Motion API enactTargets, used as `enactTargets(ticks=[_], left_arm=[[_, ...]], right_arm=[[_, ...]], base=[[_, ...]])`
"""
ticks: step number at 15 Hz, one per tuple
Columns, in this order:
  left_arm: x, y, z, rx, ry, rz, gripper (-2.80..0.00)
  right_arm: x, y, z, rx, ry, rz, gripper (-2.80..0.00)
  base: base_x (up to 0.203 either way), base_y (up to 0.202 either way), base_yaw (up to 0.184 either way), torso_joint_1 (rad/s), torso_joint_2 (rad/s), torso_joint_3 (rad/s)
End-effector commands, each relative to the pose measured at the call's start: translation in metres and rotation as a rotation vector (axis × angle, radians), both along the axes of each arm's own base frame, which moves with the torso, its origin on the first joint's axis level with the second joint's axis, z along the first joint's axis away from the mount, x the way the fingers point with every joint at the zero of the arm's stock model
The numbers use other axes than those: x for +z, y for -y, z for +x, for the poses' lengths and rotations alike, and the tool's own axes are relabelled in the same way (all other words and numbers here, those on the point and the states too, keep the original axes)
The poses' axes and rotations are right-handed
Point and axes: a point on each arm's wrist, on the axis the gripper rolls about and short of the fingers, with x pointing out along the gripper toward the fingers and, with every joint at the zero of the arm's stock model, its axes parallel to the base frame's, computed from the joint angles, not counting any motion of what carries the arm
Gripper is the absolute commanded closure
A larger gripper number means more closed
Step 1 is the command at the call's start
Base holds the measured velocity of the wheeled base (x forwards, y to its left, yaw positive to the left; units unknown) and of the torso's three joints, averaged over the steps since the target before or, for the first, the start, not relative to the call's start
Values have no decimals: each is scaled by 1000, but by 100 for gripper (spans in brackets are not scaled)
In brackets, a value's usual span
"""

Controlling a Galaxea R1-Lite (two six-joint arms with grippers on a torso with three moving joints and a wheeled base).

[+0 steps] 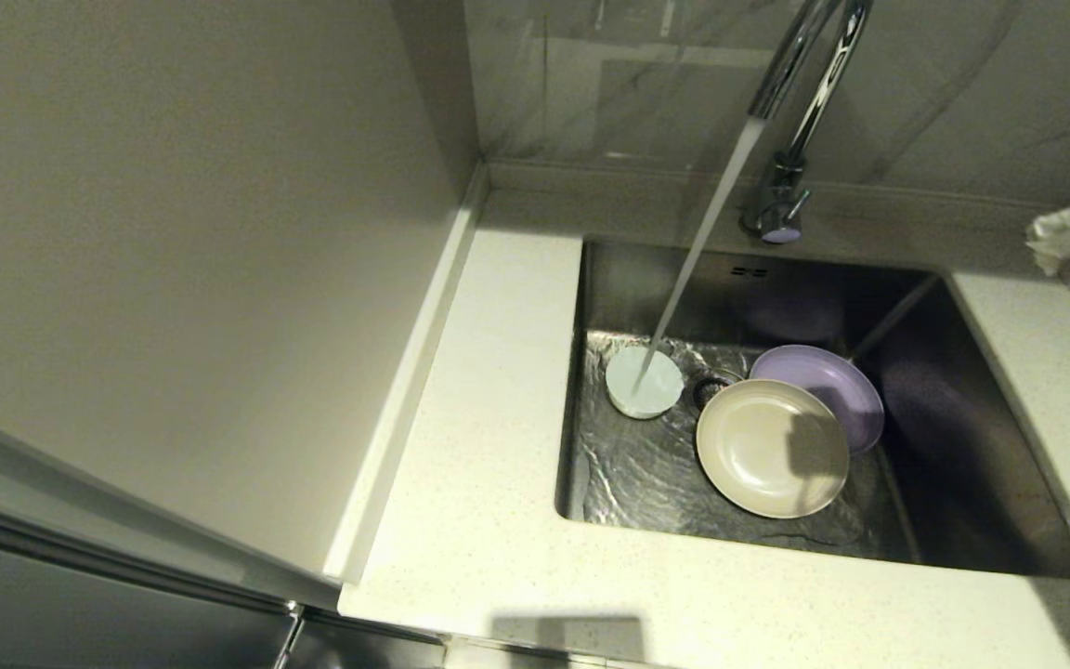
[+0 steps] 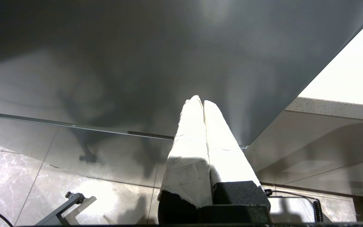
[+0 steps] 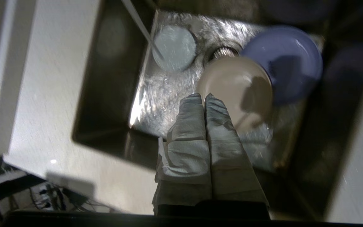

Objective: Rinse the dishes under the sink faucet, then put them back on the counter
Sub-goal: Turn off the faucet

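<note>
Faucet [image 1: 800, 84] running onto bowl [image 1: 644, 382], both plates [image 1: 772, 448] in sink [image 1: 962, 483], right gripper [image 3: 204, 95] pinched together above sink, left gripper [image 2: 200, 100] together too, parked.

Water runs from the chrome faucet [image 1: 790, 111] into the white bowl [image 1: 644, 382], at nine o'clock in the steel sink [image 1: 962, 465]. The beige plate [image 1: 770, 447] partly covers the lilac plate [image 1: 828, 381], toward three o'clock. The speckled counter [image 1: 479, 465] surrounds them.
</note>
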Motion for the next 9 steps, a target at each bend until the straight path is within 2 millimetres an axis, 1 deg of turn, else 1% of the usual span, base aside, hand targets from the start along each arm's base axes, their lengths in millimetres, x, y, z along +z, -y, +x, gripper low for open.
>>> enactTargets(ticks=[1, 3, 4, 6, 9], left_arm=[[0, 0, 0, 0, 2, -1, 0], [0, 0, 0, 0, 2, -1, 0], [0, 0, 0, 0, 2, -1, 0], [0, 0, 0, 0, 2, -1, 0], [0, 0, 0, 0, 2, -1, 0]], right_arm=[[-24, -2, 95, 32, -96, 23, 0], [-38, -2, 136, 81, -58, 56, 0], [-45, 0, 153, 116, -30, 78, 0], [-57, 4, 176, 153, 6, 101, 0], [-72, 5, 201, 162, 54, 103, 0]], base=[[0, 0, 0, 0, 0, 0], [0, 0, 0, 0, 0, 0], [0, 0, 0, 0, 0, 0], [0, 0, 0, 0, 0, 0], [0, 0, 0, 0, 0, 0]])
